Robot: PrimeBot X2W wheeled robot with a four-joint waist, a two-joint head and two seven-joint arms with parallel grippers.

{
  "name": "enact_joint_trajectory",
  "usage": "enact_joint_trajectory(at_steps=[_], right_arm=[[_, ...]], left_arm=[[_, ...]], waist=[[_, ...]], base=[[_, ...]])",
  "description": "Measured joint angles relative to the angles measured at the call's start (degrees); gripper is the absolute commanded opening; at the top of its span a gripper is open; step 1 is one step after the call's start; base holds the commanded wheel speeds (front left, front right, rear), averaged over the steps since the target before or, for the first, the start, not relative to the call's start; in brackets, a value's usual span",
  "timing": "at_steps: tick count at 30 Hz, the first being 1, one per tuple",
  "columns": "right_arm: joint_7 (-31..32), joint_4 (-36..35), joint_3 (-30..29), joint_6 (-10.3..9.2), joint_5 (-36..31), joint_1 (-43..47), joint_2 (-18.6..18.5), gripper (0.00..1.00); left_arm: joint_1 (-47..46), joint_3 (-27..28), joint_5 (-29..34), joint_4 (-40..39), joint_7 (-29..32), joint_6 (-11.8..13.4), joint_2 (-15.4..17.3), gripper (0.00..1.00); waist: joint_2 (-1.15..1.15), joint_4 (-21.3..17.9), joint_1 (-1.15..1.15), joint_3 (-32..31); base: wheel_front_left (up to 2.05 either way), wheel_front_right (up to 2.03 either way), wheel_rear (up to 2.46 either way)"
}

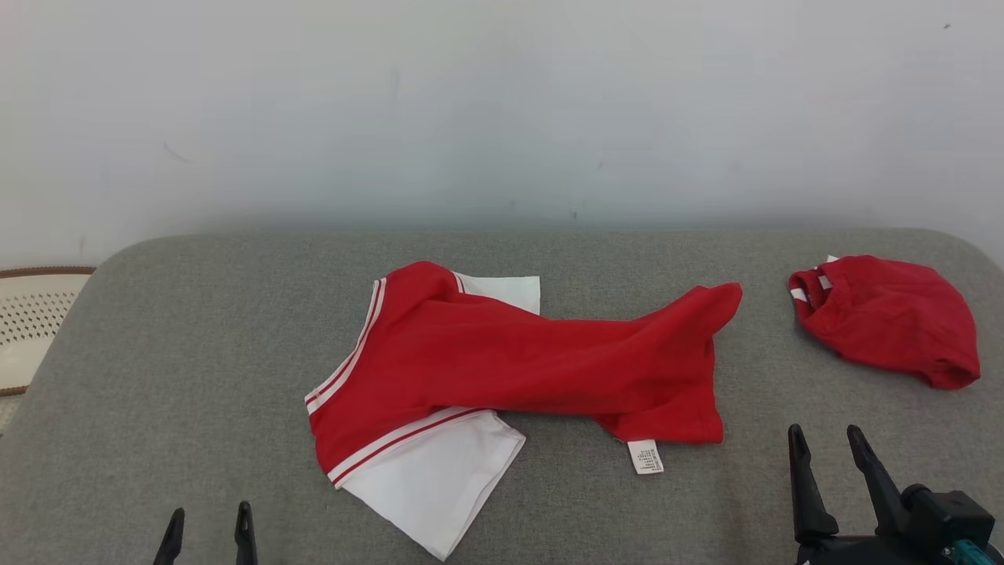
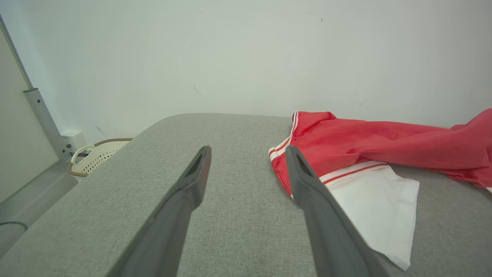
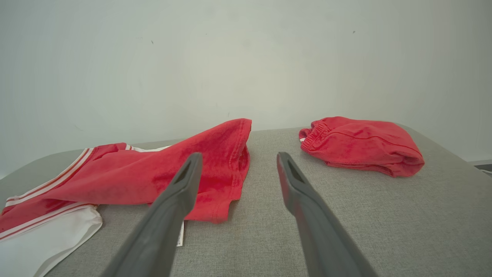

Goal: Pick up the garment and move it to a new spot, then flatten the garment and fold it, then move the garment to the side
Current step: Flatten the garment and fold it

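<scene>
Left gripper [image 1: 210,519]: jaws spread wide, nothing between them, at the near-left edge of the grey fabric-covered tabletop [image 1: 196,337], well apart from any cloth. Right gripper [image 1: 823,439]: jaws equally wide, also holding nothing, at the near-right edge, fingers pointing away from the robot. The garment [image 1: 510,353] lies mid-tabletop between the two grippers and a bit further out: a red shirt with white sleeves and red-and-white striped trim, rumpled and partly twisted, not flat. Its body runs left to right, the hem end toward the right gripper. One white sleeve [image 1: 439,479] splays toward the near edge; the other white sleeve [image 1: 506,290] peeks out on the far side. A white care label [image 1: 645,457] hangs off the near hem onto the tabletop. In the right wrist view the hem end sits just ahead and left of the fingers. A second red garment [image 1: 886,318], bunched up, rests at the far right of the tabletop, apart from the shirt. A cream perforated basket [image 1: 31,322] with a brown rim sits off the left edge. A plain pale wall [image 1: 502,102] stands behind.
</scene>
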Motion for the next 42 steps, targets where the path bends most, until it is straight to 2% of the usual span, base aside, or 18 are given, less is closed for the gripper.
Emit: enact_joint_trajectory(at_steps=[31, 35, 42], right_arm=[[0.65, 0.64, 0.47, 0.0, 0.47, 0.14, -0.09, 1.0], [1.15, 1.74, 0.97, 0.0, 0.63, 0.14, -0.22, 1.0], [1.91, 6.83, 2.79, 0.0, 1.44, -1.43, -1.91, 1.0]], left_arm=[[0.16, -0.41, -1.91, 0.19, 0.0, 0.86, 0.75, 1.0], [0.16, -1.27, -2.9, 0.99, 0.1, 0.21, 0.51, 1.0], [-0.42, -6.02, -4.77, 6.25, 0.33, -2.63, -0.76, 1.0]], waist=[[0.0, -0.16, 0.0, 0.25], [0.0, -0.13, 0.0, 0.42], [0.0, 0.16, 0.0, 1.38]], base=[[0.0, 0.0, 0.0], [0.0, 0.0, 0.0], [0.0, 0.0, 0.0]])
